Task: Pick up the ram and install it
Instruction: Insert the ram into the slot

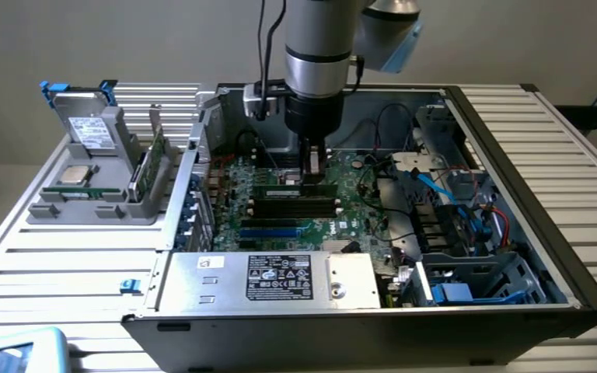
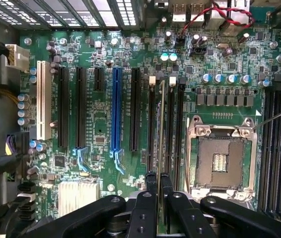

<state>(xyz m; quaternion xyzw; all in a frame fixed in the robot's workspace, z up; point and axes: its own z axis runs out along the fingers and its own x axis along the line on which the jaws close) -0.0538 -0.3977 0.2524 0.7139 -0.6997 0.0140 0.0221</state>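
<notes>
Item: long, flat green circuit-board ram [image 2: 161, 124], which I held clamped edge-on in my black gripper [image 2: 159, 177], lined up lengthwise above the black motherboard memory slots [image 2: 171, 129] for seating

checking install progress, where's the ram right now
In the wrist view the ram stands edge-on in the gripper, along the black memory slots, between the blue expansion slot and the empty processor socket.

Green motherboard [image 2: 101, 129], silver-dotted; one blue slot [image 2: 115, 109], one white slot [image 2: 41, 99], other slots [image 2: 63, 106] black. Green ram [image 2: 161, 129]. Black fingers [image 2: 150, 203]. Red and black wires [image 2: 220, 15]. Silver power supply [image 1: 267, 281], black label. White slatted surface [image 1: 60, 264]. Grey holder [image 1: 91, 208]. Silver-grey arm [image 1: 319, 47].
</notes>
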